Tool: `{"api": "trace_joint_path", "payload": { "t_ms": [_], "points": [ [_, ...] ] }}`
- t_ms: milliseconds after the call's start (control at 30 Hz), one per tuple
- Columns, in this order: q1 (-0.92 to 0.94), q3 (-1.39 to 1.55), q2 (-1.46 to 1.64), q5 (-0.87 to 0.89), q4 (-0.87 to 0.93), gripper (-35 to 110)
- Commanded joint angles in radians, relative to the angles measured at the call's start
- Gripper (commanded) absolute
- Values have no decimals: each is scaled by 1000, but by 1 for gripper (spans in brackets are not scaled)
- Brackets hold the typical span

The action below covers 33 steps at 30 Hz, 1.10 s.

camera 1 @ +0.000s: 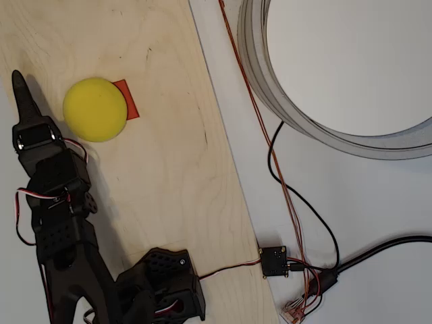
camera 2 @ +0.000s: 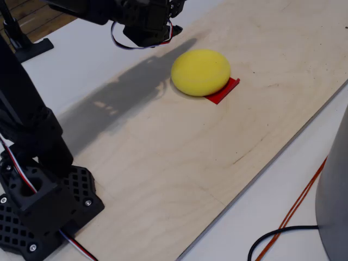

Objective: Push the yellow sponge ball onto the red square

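Observation:
The yellow sponge ball rests on the wooden board and covers most of the red square. In the overhead view a strip of the square pokes out from under the ball's right side. My black gripper is to the left of the ball, a short gap away and not touching it. Its fingers are part open, with nothing between them. In the fixed view the wrist hangs above the board behind the ball, and the fingertips are cut off by the top edge.
The plywood board ends at a slanted right edge. On the white table beyond it are a large grey round tub, orange and black cables and a small controller board. The arm's base stands on the board's near end.

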Motion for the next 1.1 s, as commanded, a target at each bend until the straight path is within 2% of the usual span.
{"api": "trace_joint_path", "payload": {
  "t_ms": [0,467,1067],
  "points": [
    [17,28,91,-9,-23,34],
    [28,130,160,40,-21,33],
    [43,224,202,18,-23,33]
  ]
}}
